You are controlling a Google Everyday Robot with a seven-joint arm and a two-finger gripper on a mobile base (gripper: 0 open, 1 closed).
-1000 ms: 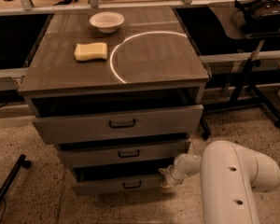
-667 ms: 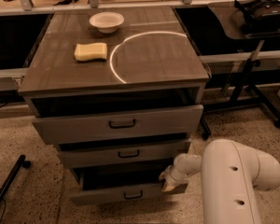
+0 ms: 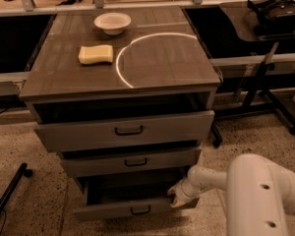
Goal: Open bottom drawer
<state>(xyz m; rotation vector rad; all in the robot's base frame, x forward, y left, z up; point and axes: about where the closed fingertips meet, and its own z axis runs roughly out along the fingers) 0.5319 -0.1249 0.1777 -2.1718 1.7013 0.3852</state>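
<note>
The bottom drawer [image 3: 123, 209] is the lowest grey front of the cabinet, with a small dark bar handle [image 3: 140, 210]. It stands pulled out further than the two drawers above, and its dark inside shows. My gripper [image 3: 176, 198] is at the drawer's right end, against the top edge of its front, at the end of my white arm [image 3: 255, 191] that comes in from the lower right. The middle drawer [image 3: 132, 161] and the top drawer [image 3: 125, 130] each stand a little way out.
On the cabinet's top [image 3: 157, 58] lie a yellow sponge [image 3: 96, 54] and a white bowl [image 3: 112, 21]. A side table with a dark headset [image 3: 278, 14] stands at the right, its wheeled legs [image 3: 265, 100] on the speckled floor. A dark stand leg [image 3: 10, 193] lies at lower left.
The bottom drawer has slid further out towards the camera. My gripper and arm have drawn back with its right end.
</note>
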